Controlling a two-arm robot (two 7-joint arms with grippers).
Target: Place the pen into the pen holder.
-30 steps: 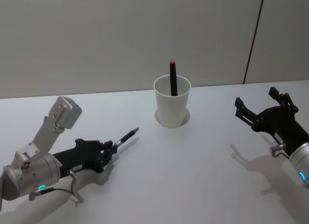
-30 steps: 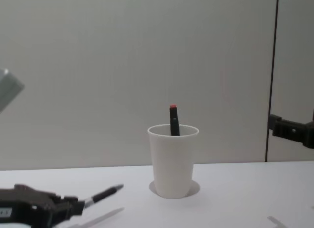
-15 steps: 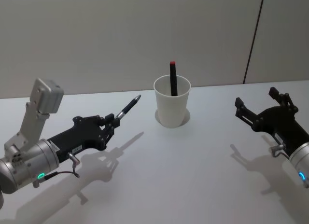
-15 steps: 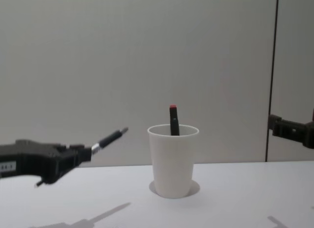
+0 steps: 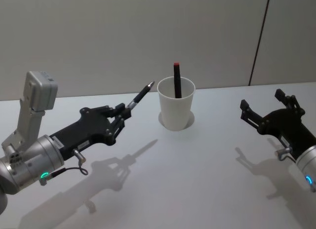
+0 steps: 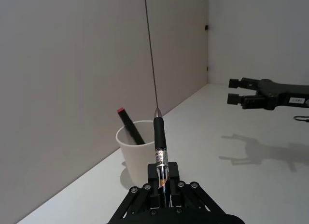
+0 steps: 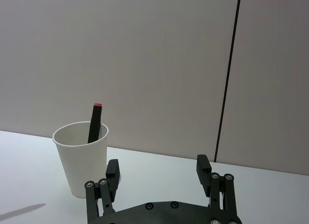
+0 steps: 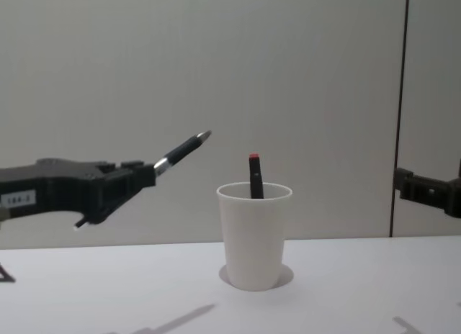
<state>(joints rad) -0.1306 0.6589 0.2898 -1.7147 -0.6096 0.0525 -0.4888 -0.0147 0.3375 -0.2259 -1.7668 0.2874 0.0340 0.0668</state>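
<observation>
Table [image 5: 197,189] is just a plain white matte top, nothing fancy, and it runs straight back to a flat grey-beige wall [image 5: 98,41] that has one thin dark vertical seam [image 5: 259,39] over on the right side. The pen holder [image 5: 176,113], a white tapered paper cup with a rolled rim, stands upright near the back edge of the table, roughly in the middle, with a small round shadow at its base. There's already a black marker [image 5: 177,81] with a red end leaning inside it, poking up past the rim. The left gripper [image 5: 120,121] is up off the table on the cup's left, and its jaws are pinched tight on the pen [image 5: 139,96], gripping it at the rear part of the barrel. The pen is black with a silvery tip and sticks out forward and upward at a slant, tip aimed toward the cup. From the chest view the tip sits higher than the rim and a bit short of it on the left, so it's near the cup but not over the opening and not touching it. The arm and pen throw soft grey shadows [image 5: 123,162] across the tabletop below them. The right gripper [image 5: 264,103] hangs over the right side of the table, well apart from the cup, jaws spread wide with nothing between them, and it has its own shadow beside it.
</observation>
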